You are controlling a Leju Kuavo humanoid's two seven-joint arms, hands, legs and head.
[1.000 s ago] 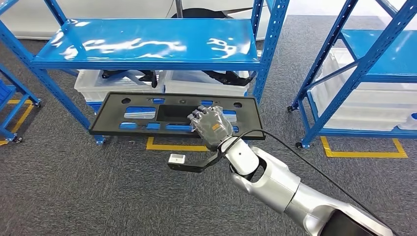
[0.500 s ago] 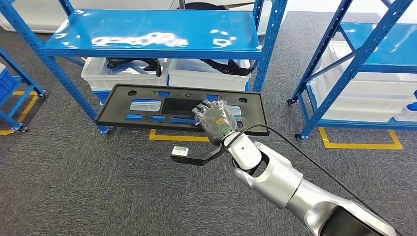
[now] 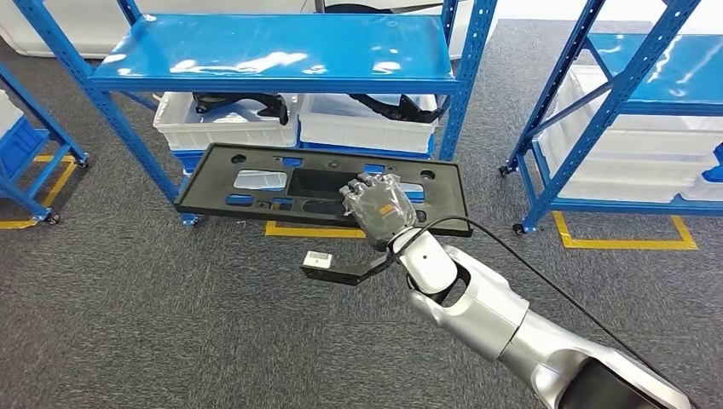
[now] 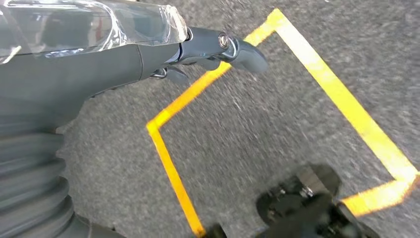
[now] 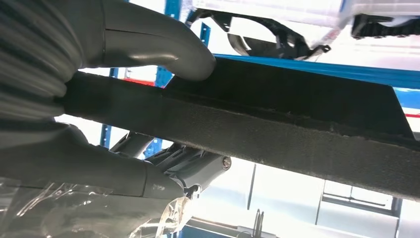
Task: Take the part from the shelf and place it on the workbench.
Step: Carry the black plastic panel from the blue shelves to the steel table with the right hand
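Observation:
The part (image 3: 209,181) is a long flat black panel with several cutouts. It hangs level above the carpet in front of the blue shelf rack (image 3: 273,60). My right hand (image 3: 379,209) grips its near long edge, right of the middle. In the right wrist view the thumb (image 5: 163,49) presses on one face of the panel (image 5: 297,129) and the fingers (image 5: 193,166) wrap the other face. My left hand (image 4: 99,54) hangs over the grey carpet with its fingers stretched out and nothing in them.
White bins (image 3: 226,128) with dark parts sit on the rack's low level behind the panel. A second blue rack (image 3: 648,77) with white bins stands at the right, and another (image 3: 34,162) at the left. Yellow tape lines (image 3: 631,243) mark the carpet.
The whole picture has shifted, so the camera has moved against the racks. The panel stays in my right hand's grip, and the rack's front edge sits higher in view.

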